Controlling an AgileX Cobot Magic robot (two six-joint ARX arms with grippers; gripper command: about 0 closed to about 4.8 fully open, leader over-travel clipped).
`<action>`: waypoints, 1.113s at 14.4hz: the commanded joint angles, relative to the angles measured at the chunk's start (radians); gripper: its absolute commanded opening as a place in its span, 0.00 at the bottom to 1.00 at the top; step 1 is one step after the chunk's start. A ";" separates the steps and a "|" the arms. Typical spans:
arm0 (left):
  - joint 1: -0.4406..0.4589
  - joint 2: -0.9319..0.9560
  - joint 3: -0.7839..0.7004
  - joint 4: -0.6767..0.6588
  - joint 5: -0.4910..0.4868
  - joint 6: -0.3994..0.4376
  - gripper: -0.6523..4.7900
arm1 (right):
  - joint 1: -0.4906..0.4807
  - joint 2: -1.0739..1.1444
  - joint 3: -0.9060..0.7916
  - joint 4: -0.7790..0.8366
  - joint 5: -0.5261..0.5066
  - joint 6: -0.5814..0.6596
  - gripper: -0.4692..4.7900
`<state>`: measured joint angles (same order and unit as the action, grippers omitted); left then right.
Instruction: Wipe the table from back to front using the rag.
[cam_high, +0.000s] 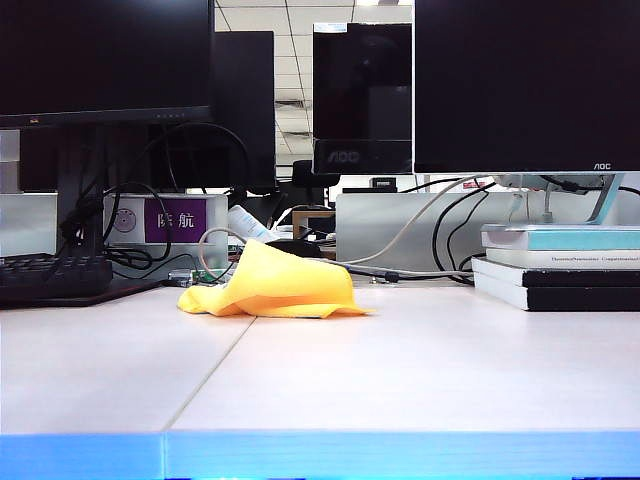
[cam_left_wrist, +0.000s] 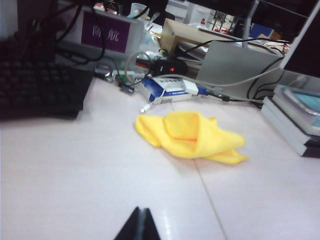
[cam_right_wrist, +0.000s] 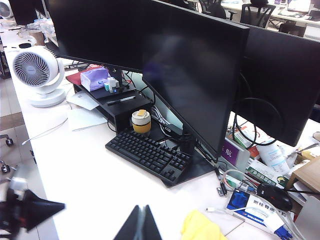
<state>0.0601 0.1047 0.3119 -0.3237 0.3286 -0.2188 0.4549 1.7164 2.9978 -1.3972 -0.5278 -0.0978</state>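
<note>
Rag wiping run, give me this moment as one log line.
rag: crumpled, back of table, unheld | left gripper: shut, clear of rag | right gripper: shut, raised, empty

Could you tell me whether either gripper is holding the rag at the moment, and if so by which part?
Nothing is held. The left gripper and right gripper are both shut and empty above the table; the rag lies crumpled, untouched.

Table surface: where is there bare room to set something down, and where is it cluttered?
The table is bare from the rag forward to its blue front edge, and between the rag and the stacked books. The back is crowded: keyboard, cables and monitors. Both shut grippers, left and right, are above the table, clear of the rag.
</note>
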 joint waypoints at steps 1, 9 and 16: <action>0.000 -0.001 -0.082 0.054 -0.050 0.072 0.11 | 0.000 -0.011 0.002 0.013 0.006 0.002 0.09; -0.158 -0.001 -0.233 0.199 -0.153 0.185 0.11 | 0.000 -0.068 0.003 0.013 0.220 0.000 0.09; -0.197 -0.001 -0.304 0.156 -0.229 0.187 0.11 | 0.000 -0.105 0.003 0.013 0.305 0.000 0.09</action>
<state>-0.1356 0.1036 0.0116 -0.1535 0.1184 -0.0376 0.4549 1.6203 2.9974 -1.3975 -0.2256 -0.0982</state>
